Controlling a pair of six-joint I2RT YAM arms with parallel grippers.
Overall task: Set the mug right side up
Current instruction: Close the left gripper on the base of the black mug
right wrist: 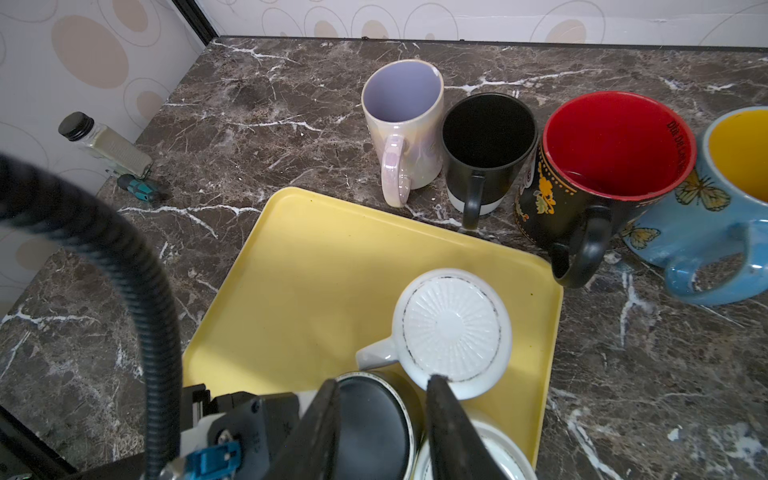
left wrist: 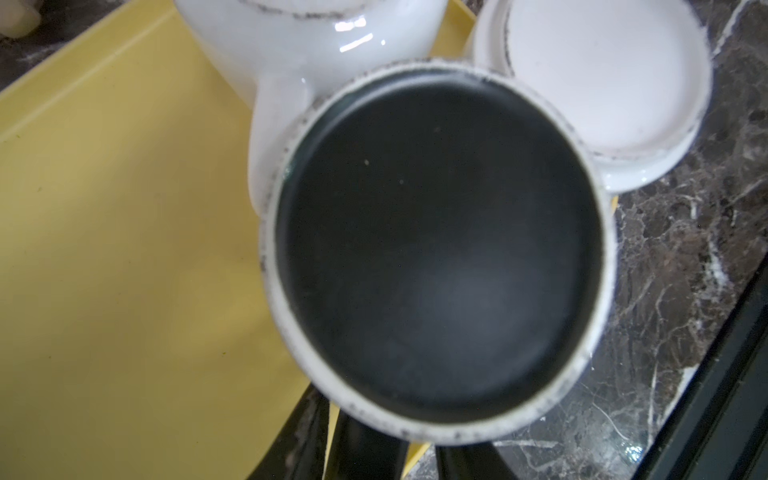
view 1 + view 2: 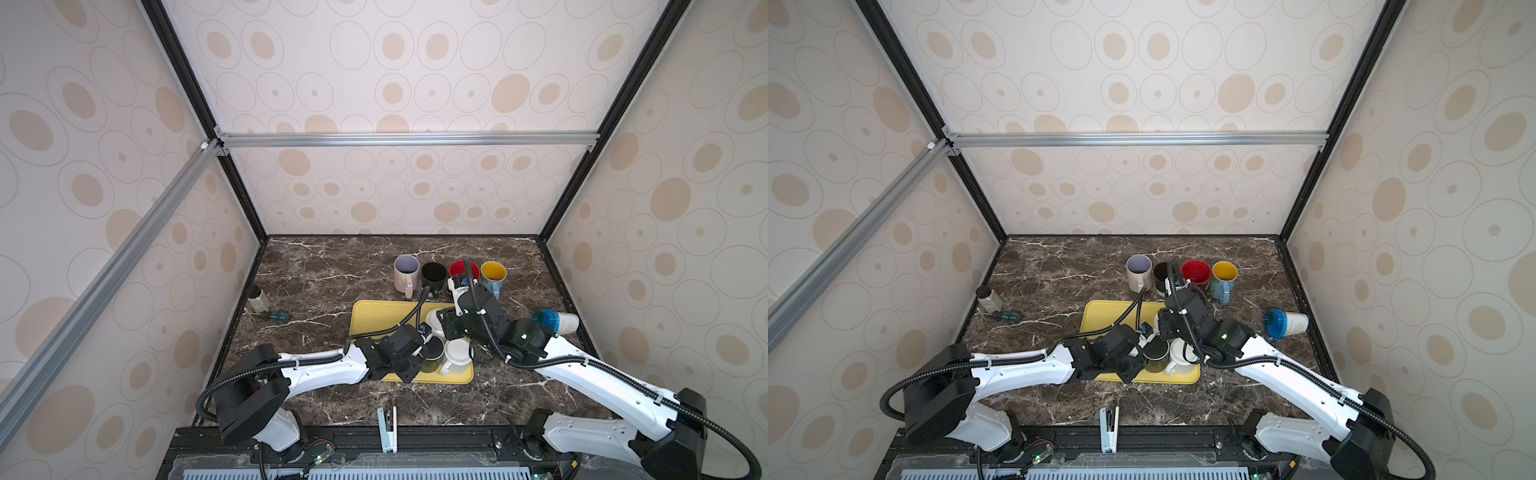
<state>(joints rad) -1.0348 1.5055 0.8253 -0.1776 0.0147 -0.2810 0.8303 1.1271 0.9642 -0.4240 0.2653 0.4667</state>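
While one tray (image 1: pixel 332 257) bears three inverted mugs (image 1: pixel 453 332) near four upright mugs (image 1: pixel 615 141), jaws' grip is unclear.

White arms (image 3: pixel 324 370), black joints (image 3: pixel 249 399), ribbed cables (image 1: pixel 158 332).

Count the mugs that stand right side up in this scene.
4, in a row behind the yellow tray: lavender mug, black mug, red-lined mug, blue mug. Others may be hidden.

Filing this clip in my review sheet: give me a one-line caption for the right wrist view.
Upside-down white mug on yellow tray; four upright mugs in a row beyond it on marble table.
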